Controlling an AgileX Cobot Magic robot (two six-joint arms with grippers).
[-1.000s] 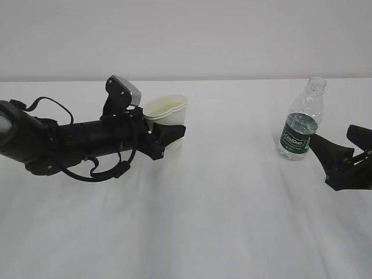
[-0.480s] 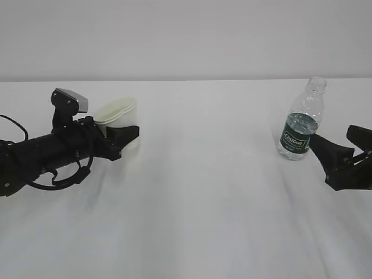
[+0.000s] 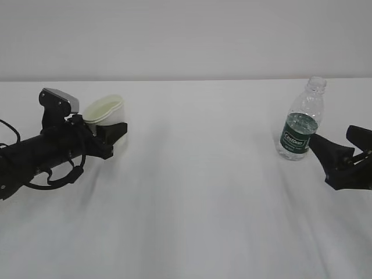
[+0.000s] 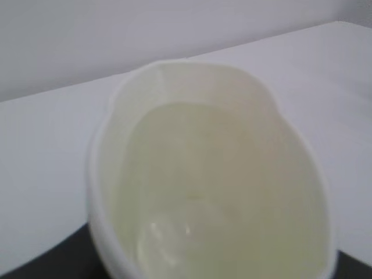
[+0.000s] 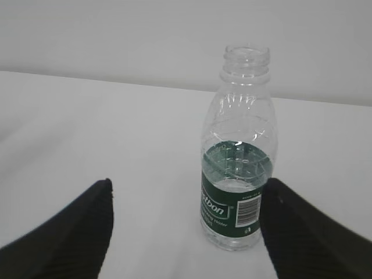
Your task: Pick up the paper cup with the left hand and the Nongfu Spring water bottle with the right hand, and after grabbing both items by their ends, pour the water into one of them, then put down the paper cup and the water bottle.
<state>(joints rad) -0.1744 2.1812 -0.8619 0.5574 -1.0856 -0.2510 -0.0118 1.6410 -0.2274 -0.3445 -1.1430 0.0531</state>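
Late stage, by appearance: pouring seems done and only the cup is still to be set down. At left of the exterior view, the left hand (image 3: 113, 138) grips the paper cup (image 3: 104, 111), squeezed oval, with water (image 4: 221, 192) inside. At right, the bottle (image 3: 302, 119) stands upright on the table (image 3: 197, 192), just ahead of the right hand (image 3: 340, 152), its jaws spread wide and empty. Next: lower and release the cup.
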